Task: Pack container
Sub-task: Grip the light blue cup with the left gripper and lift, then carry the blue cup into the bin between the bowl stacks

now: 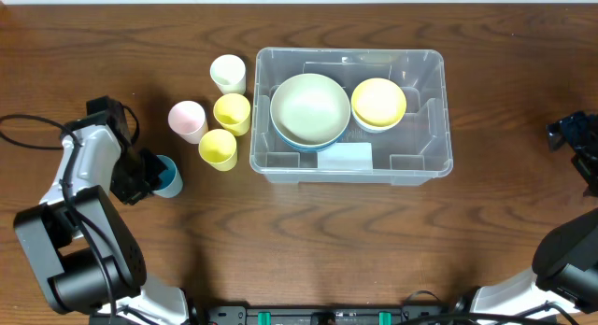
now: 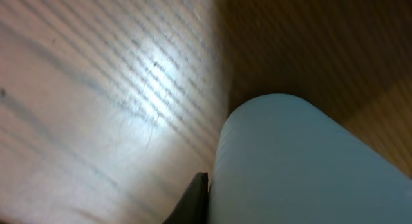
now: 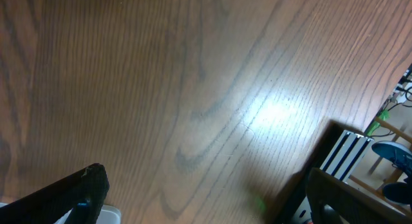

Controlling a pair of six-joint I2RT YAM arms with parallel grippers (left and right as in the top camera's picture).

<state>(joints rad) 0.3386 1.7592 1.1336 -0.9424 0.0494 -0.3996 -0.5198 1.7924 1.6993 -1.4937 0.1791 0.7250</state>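
Observation:
The clear container (image 1: 439,110) stands at the table's middle. Inside it a pale green bowl (image 1: 310,105) sits stacked on a blue bowl, and a yellow bowl (image 1: 378,102) lies to its right. My left gripper (image 1: 149,177) is at the left of the table, shut on a small blue cup (image 1: 170,179). In the left wrist view the blue cup (image 2: 302,166) fills the lower right, with one dark finger (image 2: 196,201) pressed against its side. My right gripper (image 1: 572,134) waits at the far right edge, open (image 3: 212,198) above bare wood.
Several cups stand just left of the container: a whitish cup (image 1: 227,73), a pink cup (image 1: 188,120) and two yellow cups (image 1: 232,112) (image 1: 218,148). A white label (image 1: 348,156) lies at the container's near wall.

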